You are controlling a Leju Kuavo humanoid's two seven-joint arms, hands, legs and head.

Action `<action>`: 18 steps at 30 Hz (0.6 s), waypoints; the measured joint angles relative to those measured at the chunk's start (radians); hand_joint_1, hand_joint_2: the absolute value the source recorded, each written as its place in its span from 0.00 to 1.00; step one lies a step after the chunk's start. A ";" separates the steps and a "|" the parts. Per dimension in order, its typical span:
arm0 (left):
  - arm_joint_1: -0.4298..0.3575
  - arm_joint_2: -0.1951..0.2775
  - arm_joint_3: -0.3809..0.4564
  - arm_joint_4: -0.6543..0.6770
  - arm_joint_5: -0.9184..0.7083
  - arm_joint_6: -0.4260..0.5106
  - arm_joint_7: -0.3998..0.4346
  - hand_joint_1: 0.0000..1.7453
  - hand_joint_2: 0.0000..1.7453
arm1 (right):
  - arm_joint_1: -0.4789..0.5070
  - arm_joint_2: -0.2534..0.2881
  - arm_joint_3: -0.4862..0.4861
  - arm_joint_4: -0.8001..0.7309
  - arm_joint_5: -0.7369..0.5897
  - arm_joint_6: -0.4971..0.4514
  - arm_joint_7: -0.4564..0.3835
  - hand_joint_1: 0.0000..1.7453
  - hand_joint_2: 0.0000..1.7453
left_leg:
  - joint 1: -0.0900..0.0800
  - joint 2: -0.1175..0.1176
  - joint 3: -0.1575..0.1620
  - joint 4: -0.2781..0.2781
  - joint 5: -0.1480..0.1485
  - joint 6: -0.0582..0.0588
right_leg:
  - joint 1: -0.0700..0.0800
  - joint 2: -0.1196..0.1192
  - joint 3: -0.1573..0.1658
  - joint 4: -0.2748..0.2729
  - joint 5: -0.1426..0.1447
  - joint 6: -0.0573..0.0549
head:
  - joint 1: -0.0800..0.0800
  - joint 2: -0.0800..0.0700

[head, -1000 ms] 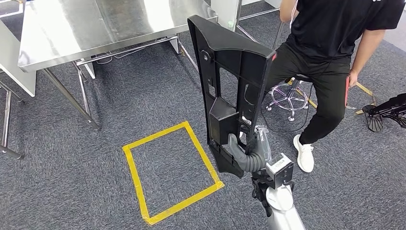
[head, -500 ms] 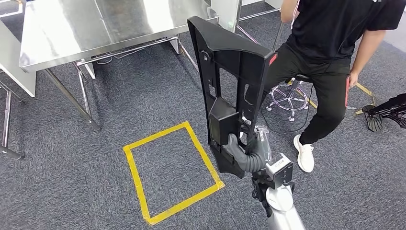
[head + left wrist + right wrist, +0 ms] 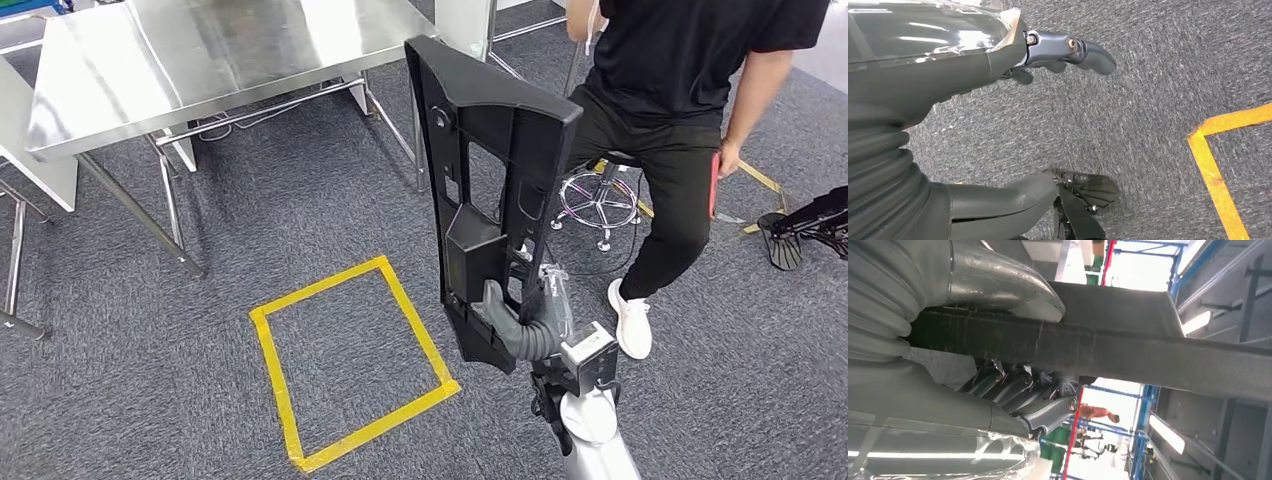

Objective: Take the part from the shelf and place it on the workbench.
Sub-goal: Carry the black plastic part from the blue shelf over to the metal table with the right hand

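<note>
The right hand (image 3: 520,325) was seen wrapped round the lower section of the black part (image 3: 490,160), thumb on one face and fingers (image 3: 1013,385) curled against the other, as shown in the right wrist view; the part was gripped firmly and held upright, tilted slightly back, w/ its top end raised to the level of the workbench (image 3: 200,60) edge. The part was carried in the air, clear of the carpet (image 3: 120,380), just off the near right corner of the workbench and not touching it. The silver right forearm (image 3: 595,440) was seen coming up from the bottom edge of the head view.

The left hand (image 3: 998,125) was seen in the left wrist view hanging above the carpet, nothing held, thumb and fingers (image 3: 1083,50) apart.

A yellow tape rectangle (image 3: 350,360) was marked on the carpet, below and left of the part in the head view, in front of the workbench legs. A yellow tape corner (image 3: 1218,150) was also seen in the left wrist view. A person (image 3: 680,110) in black top and trousers was seated on a stool (image 3: 600,200) to the right of the part, beside the workbench's right end, one white shoe (image 3: 630,320) near the right hand.
</note>
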 joint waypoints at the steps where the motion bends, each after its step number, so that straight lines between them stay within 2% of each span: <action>1: 0.000 0.000 0.000 0.000 -0.001 0.000 0.000 0.00 1.00 | 0.000 0.000 0.000 0.000 -0.001 -0.001 -0.001 1.00 1.00 | 0.000 0.010 -0.015 0.034 -0.021 0.000 | 0.002 -0.001 0.000 0.000 0.000 -0.005 | -0.001 0.000; 2: -0.001 0.000 0.000 0.000 -0.003 0.000 0.000 0.00 1.00 | 0.001 0.000 -0.001 0.000 -0.003 -0.002 -0.002 1.00 1.00 | -0.002 0.021 -0.041 0.089 -0.052 0.002 | 0.006 -0.003 0.000 -0.001 0.001 -0.010 | -0.002 0.000; 4: -0.002 0.001 0.000 0.000 -0.010 0.000 0.001 0.00 1.00 | 0.006 -0.001 -0.002 0.000 -0.006 -0.005 -0.004 1.00 1.00 | -0.007 0.027 -0.109 0.224 -0.112 0.008 | 0.017 -0.009 -0.001 -0.001 -0.001 -0.016 | -0.003 0.000; 5: -0.001 0.001 0.000 0.000 -0.012 0.000 0.003 0.00 1.00 | 0.008 -0.002 -0.002 0.000 -0.006 -0.006 -0.004 1.00 1.00 | -0.011 0.027 -0.133 0.269 -0.123 0.013 | 0.023 -0.011 -0.002 0.000 -0.002 -0.020 | -0.004 0.000; 6: -0.001 0.001 0.000 0.000 -0.014 0.000 0.005 0.00 1.00 | 0.009 -0.002 -0.002 0.000 -0.007 -0.007 -0.004 1.00 1.00 | -0.016 0.027 -0.140 0.278 -0.115 0.022 | 0.029 -0.012 -0.001 0.000 -0.003 -0.022 | -0.004 0.000; 7: -0.001 0.001 0.000 0.000 -0.015 0.000 0.007 0.00 1.00 | 0.010 -0.003 -0.002 -0.001 -0.008 -0.008 -0.004 1.00 1.00 | -0.022 0.027 -0.125 0.247 -0.090 0.035 | 0.035 -0.013 0.000 0.000 -0.003 -0.024 | -0.004 0.000; 9: -0.002 0.003 0.000 0.000 -0.021 0.000 0.008 0.00 1.00 | 0.009 -0.003 -0.002 -0.004 -0.010 -0.010 -0.003 1.00 1.00 | -0.042 0.030 -0.063 0.123 -0.030 0.071 | 0.044 -0.013 0.004 -0.001 -0.005 -0.028 | -0.003 0.000; 11: -0.005 0.006 0.000 -0.001 -0.029 0.000 0.008 0.00 1.00 | 0.009 -0.003 -0.003 -0.009 -0.012 -0.013 -0.002 1.00 1.00 | -0.059 0.039 -0.020 0.037 -0.005 0.096 | 0.047 -0.016 0.006 -0.003 -0.006 -0.029 | -0.002 0.000; 12: -0.005 0.008 0.000 -0.001 -0.031 0.000 0.008 0.00 1.00 | 0.009 -0.003 -0.003 -0.011 -0.012 -0.015 -0.001 1.00 1.00 | -0.065 0.043 -0.015 0.024 -0.007 0.100 | 0.045 -0.018 0.006 -0.004 -0.007 -0.027 | -0.002 0.000; 13: -0.005 0.008 0.000 -0.001 -0.033 0.000 0.008 0.00 1.00 | 0.011 -0.004 -0.004 -0.014 -0.012 -0.017 0.000 1.00 1.00 | -0.068 0.044 -0.013 0.018 -0.006 0.099 | 0.044 -0.020 0.006 -0.007 -0.006 -0.025 | -0.002 0.000; 15: -0.005 0.010 0.000 -0.002 -0.034 0.000 0.008 0.00 1.00 | 0.014 -0.005 -0.005 -0.023 -0.012 -0.021 0.001 1.00 1.00 | -0.063 0.041 0.002 -0.007 0.005 0.093 | 0.046 -0.022 0.002 0.000 -0.012 -0.020 | -0.003 0.000; 16: -0.005 0.010 0.000 -0.002 -0.034 0.000 0.008 0.00 1.00 | 0.015 -0.006 -0.006 -0.027 -0.012 -0.021 0.001 1.00 1.00 | -0.059 0.040 0.011 -0.020 0.011 0.091 | 0.047 -0.021 -0.009 0.024 -0.023 -0.019 | -0.003 0.000; 18: -0.006 0.009 0.000 -0.002 -0.032 0.000 0.009 0.00 1.00 | 0.019 -0.010 -0.008 -0.030 -0.014 -0.023 -0.002 1.00 1.00 | -0.056 0.037 0.021 -0.033 0.015 0.088 | 0.046 -0.017 -0.063 0.127 -0.064 -0.021 | -0.002 0.000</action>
